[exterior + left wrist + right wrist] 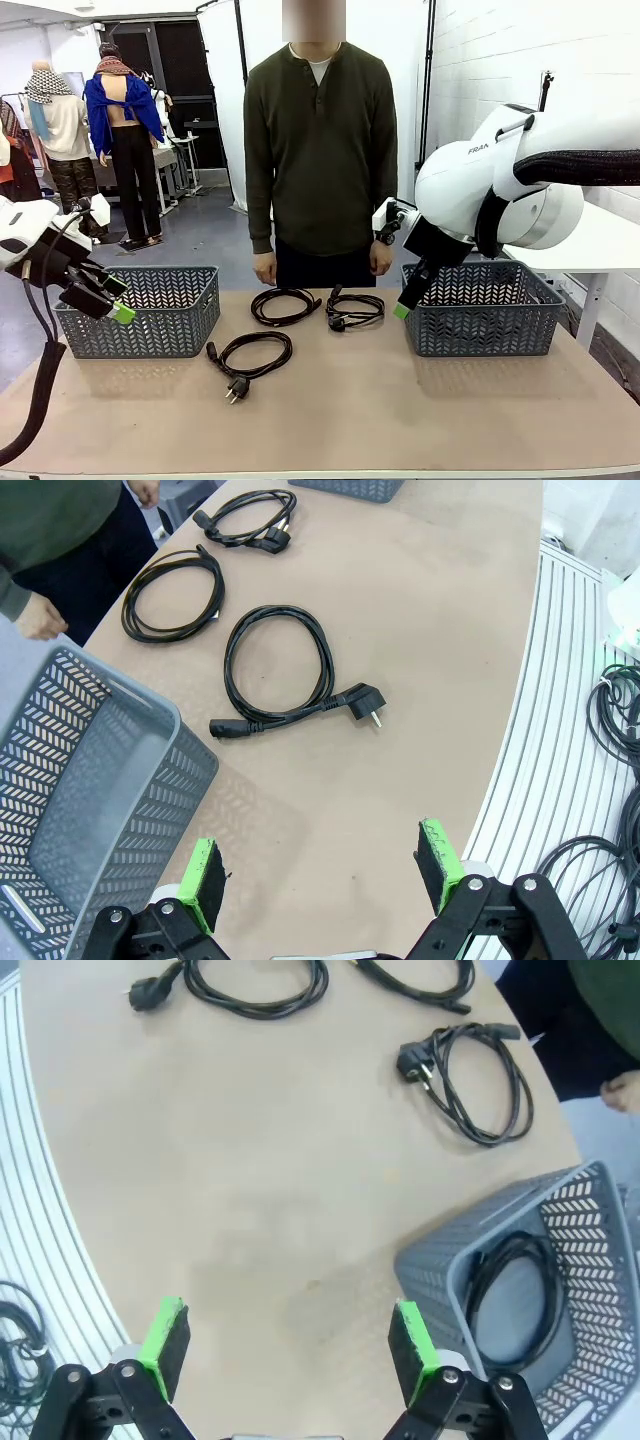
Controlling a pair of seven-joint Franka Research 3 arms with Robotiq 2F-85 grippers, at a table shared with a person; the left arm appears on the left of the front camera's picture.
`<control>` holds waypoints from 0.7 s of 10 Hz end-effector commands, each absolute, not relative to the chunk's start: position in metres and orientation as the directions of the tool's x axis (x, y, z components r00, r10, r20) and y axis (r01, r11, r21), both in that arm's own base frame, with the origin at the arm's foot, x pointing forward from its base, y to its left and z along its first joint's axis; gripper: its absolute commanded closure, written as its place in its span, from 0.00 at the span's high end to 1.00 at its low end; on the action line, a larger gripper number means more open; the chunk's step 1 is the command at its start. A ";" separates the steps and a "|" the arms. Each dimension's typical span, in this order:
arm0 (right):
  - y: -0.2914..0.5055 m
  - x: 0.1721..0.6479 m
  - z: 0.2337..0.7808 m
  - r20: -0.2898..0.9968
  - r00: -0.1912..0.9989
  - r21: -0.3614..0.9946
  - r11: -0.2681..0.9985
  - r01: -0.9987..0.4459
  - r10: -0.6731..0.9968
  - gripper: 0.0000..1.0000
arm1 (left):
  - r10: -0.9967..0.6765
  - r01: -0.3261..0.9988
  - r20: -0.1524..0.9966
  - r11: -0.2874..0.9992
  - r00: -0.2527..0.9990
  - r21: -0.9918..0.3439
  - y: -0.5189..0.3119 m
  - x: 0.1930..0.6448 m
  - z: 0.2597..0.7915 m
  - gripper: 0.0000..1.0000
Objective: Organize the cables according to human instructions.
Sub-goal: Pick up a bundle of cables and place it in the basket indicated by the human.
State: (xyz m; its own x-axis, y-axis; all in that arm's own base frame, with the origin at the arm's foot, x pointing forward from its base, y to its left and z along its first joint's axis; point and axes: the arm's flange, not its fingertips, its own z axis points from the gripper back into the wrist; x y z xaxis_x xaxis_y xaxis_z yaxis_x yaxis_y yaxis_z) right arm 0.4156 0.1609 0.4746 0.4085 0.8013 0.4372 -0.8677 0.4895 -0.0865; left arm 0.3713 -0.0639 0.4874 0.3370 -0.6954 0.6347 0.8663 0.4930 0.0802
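Three coiled black cables lie on the brown table: one near the front (250,355) (280,665) (255,985), one in the middle (285,305) (172,595) (415,980), and one to the right (353,310) (250,520) (485,1080). Another cable (510,1280) lies inside the right basket (480,308) (440,1250). My left gripper (118,298) (320,865) hangs open and empty beside the left basket (140,310) (90,810). My right gripper (405,305) (290,1335) hangs open and empty above the table, next to the right basket's left side.
A person in a dark green top stands at the far edge, with both hands (265,268) (381,258) hanging down. The two grey baskets flank the cables. A white table (600,240) stands at the right, and loose cords (620,710) lie on the floor.
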 end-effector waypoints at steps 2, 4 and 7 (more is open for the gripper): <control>0.161 0.417 0.477 0.440 0.410 -0.093 0.495 -0.864 0.799 1.00 | -0.694 0.877 0.645 0.474 0.319 0.076 -0.060 0.374 0.486 1.00; 0.161 0.417 0.477 0.440 0.410 -0.093 0.495 -0.864 0.799 1.00 | -0.694 0.877 0.645 0.474 0.319 0.076 -0.060 0.374 0.486 1.00; 0.161 0.417 0.477 0.440 0.410 -0.093 0.495 -0.864 0.799 1.00 | -0.694 0.877 0.645 0.474 0.319 0.076 -0.060 0.374 0.486 1.00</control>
State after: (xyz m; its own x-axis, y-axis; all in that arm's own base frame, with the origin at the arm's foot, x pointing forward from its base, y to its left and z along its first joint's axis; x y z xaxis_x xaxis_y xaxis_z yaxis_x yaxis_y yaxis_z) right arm 0.4158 0.1609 0.4755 0.4081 0.8007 0.4385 -0.8673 0.4900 -0.0876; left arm 0.3713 -0.0639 0.4874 0.3370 -0.6955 0.6347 0.8663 0.4930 0.0802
